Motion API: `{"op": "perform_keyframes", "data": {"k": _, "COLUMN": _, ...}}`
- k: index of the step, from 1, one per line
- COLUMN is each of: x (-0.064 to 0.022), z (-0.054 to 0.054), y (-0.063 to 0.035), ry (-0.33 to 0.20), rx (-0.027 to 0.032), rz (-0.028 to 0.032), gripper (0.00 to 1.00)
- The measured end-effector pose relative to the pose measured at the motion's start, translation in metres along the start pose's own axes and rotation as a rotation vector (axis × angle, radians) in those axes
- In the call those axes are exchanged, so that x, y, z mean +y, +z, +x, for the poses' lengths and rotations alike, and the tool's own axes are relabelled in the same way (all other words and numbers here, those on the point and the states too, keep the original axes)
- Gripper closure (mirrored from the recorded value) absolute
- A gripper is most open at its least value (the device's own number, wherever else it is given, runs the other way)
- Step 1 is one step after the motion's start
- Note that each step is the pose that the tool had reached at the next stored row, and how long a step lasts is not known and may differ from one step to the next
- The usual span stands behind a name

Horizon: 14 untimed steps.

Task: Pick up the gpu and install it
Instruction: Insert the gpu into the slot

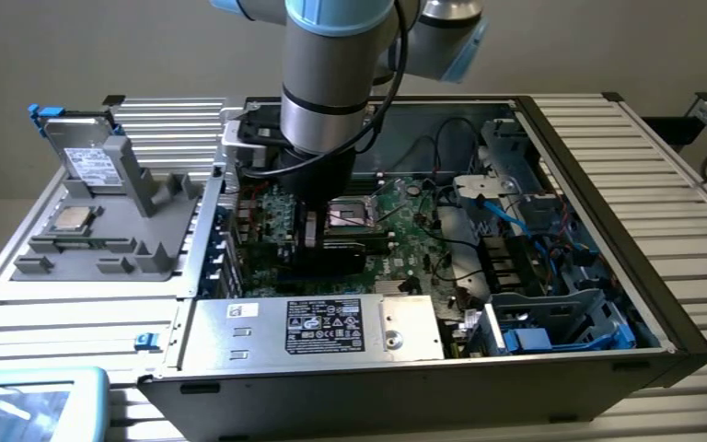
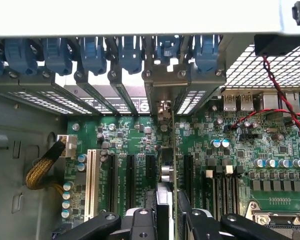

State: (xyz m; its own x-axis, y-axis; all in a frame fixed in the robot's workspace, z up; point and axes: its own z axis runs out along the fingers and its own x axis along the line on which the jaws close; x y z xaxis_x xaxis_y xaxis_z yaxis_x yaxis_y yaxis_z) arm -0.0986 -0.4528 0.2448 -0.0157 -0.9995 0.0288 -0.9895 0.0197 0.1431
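Two black fingers (image 2: 192, 220) of the gripper (image 2: 167, 222) are pinching the gpu (image 2: 165, 175), which is standing on edge over the motherboard (image 2: 125, 135) slots, its silver bracket sitting close to the rear slot openings, toward the exterior view's left inside the open computer case (image 1: 599, 157).

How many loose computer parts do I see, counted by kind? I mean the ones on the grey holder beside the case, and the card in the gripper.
silver drive: 1
processor chip: 1
gpu: 1
memory stick: 1
Total: 4
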Motion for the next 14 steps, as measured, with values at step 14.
{"op": "perform_keyframes", "data": {"k": 14, "x": 0.0007, "z": 0.0000, "y": 0.0012, "ry": 0.000, "rx": 0.0000, "rz": 0.0128, "gripper": 0.73}}
